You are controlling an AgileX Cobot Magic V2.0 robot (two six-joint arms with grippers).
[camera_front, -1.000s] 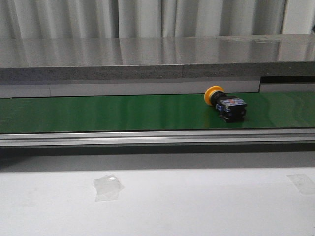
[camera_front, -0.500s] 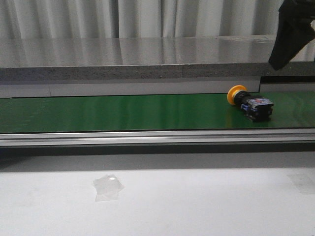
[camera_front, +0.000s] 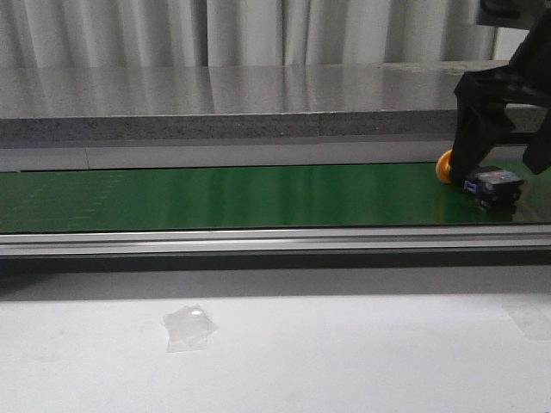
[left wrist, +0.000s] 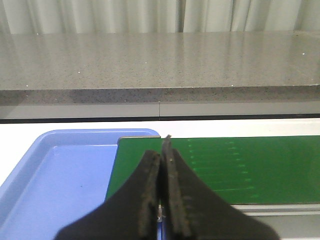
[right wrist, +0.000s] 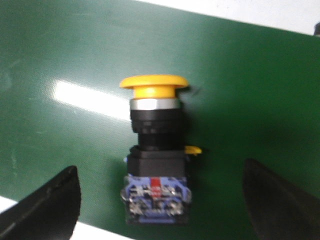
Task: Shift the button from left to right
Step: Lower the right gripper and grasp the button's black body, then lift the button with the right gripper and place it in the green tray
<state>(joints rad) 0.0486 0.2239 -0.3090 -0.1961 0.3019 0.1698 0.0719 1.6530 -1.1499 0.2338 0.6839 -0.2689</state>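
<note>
Yellow-capped push button [right wrist: 155, 155] lies on its side on the green belt [camera_front: 215, 196], between the right gripper's [right wrist: 160, 205] spread fingers; close squarely on its black body. Left gripper [left wrist: 162, 200] is pressed closed, empty.

The button [camera_front: 487, 182] lies on its side on the belt [camera_front: 224, 196] at the far right, cap toward the left, and my right gripper [camera_front: 504, 155] hangs directly over it, one finger [right wrist: 45, 207] on either side of the body without touching. Behind the belt runs a raised ledge [camera_front: 232, 99] with a curtain [camera_front: 241, 33] beyond it; in front lie a rail [camera_front: 258, 241] and then the table [camera_front: 344, 353]. My left gripper [left wrist: 162, 150] sits over the belt's left end, where a tray [left wrist: 55, 175] adjoins it.
</note>
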